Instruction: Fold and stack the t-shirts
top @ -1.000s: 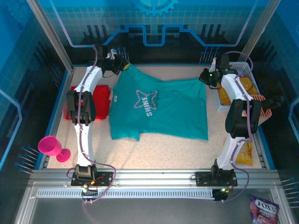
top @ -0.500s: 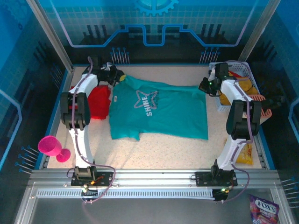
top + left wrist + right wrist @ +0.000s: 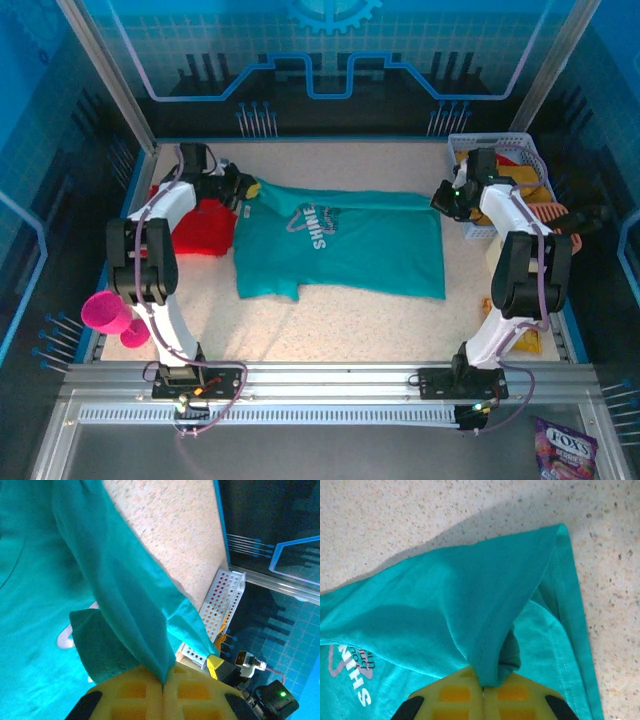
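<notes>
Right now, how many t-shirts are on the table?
2: a teal t-shirt spread mid-table and a red t-shirt bunched at the left edge. The white basket at right may hide more.

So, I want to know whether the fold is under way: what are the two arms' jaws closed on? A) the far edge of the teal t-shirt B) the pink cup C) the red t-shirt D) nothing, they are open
A: each wrist view shows cloth of the teal t-shirt pinched between shut jaws, and in the top view they are at its far corners.
</notes>
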You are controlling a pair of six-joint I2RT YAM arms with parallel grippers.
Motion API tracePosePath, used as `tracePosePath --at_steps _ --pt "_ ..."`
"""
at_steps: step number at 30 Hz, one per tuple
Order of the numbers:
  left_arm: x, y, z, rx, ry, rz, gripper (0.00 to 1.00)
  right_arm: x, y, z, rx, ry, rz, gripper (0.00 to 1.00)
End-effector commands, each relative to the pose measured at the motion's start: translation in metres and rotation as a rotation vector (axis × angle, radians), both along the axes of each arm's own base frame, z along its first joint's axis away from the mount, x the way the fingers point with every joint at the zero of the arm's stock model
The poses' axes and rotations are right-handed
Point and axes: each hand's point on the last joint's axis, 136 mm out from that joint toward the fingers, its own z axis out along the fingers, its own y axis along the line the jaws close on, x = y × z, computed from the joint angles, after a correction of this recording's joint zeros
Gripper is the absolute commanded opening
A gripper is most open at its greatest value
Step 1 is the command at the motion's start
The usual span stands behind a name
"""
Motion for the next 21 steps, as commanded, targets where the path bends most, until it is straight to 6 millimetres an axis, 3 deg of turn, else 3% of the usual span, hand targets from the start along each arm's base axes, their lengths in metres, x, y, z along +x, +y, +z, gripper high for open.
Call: tracePosePath --at_steps 1,21 --pt "-0.013 0.000 0.009 -0.012 -0.017 0.000 0.00 -0.017 -0.006 -0.004 -0.019 0.041 -0.014 0.00" --pt "-0.053 0.009 -0.028 0.066 0.077 0.023 0.00 -0.043 -0.008 -0.040 -0.047 0.156 -0.041 0.00"
